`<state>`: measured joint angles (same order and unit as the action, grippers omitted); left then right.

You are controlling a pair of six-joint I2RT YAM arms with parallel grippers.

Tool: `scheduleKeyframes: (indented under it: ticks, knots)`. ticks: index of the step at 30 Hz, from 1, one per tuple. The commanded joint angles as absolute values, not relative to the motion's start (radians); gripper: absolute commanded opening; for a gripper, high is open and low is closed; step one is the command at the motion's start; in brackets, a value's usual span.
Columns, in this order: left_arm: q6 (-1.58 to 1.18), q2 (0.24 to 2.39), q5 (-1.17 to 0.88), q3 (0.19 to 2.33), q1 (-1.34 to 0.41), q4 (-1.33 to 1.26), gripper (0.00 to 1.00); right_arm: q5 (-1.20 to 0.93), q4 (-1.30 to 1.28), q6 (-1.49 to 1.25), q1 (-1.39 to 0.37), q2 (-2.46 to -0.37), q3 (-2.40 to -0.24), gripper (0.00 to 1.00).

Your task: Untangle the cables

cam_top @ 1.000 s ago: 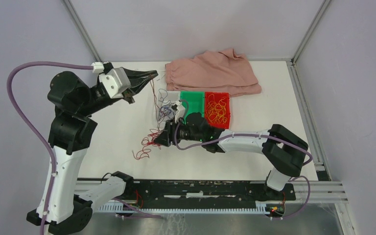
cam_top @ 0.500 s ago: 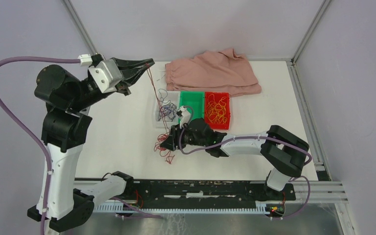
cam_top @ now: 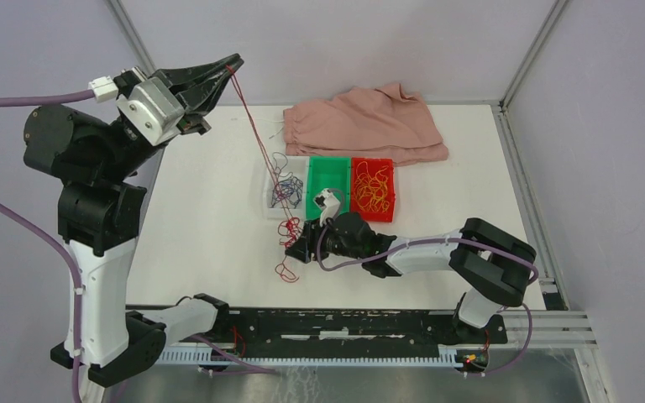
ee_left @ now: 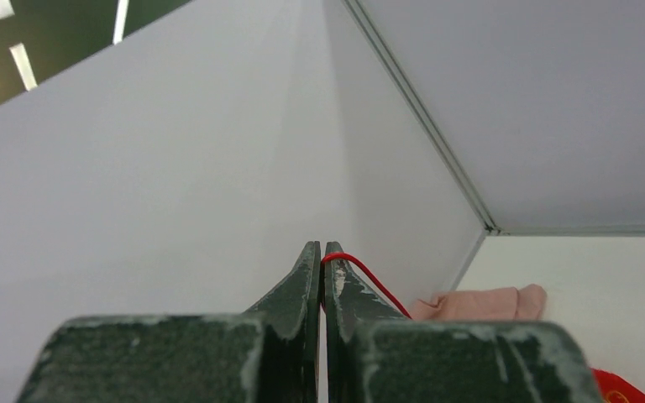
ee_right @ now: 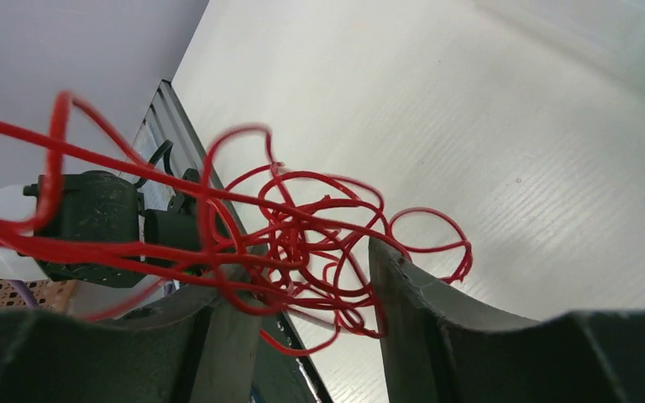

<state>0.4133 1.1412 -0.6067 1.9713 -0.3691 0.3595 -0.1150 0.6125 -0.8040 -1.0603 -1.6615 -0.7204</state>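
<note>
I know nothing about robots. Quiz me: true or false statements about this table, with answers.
1. The left end effector pinches the red cable partway along. True.
2. The yellow cable lies loose on the table. False: it lies in the red tray.
3. The jaws of the right end effector stand apart, red loops between them. True.
4. The pink cloth covers the red tray. False: it lies beyond it, at the table's far edge.

light: bright, even, overhead | shadows: soft, faint | blur: near red cable (ee_right: 0, 231) in right wrist view
</note>
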Motion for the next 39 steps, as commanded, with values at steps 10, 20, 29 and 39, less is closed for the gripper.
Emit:
scheduleKeyframes:
  ticks: [10, 20, 29, 39]
  knots:
    - [0.58, 1.178, -0.268, 2.08, -0.374, -0.315, 0.03, -0.004, 0.519, -0.83, -1.063, -1.643, -0.614, 0.54]
    - [0.425, 1.11, -0.475, 1.973, -0.374, -0.116, 0.03, -0.013, 0.315, -0.729, -1.063, -1.436, -0.705, 0.79]
    - [0.41, 1.042, -0.673, 1.829, -0.374, 0.1, 0.03, -0.038, -0.021, -0.553, -1.063, -1.216, -0.962, 0.99]
    - [0.385, 1.014, -0.776, 1.775, -0.374, 0.235, 0.03, -0.107, -0.102, -0.507, -1.051, -1.209, -1.199, 0.98]
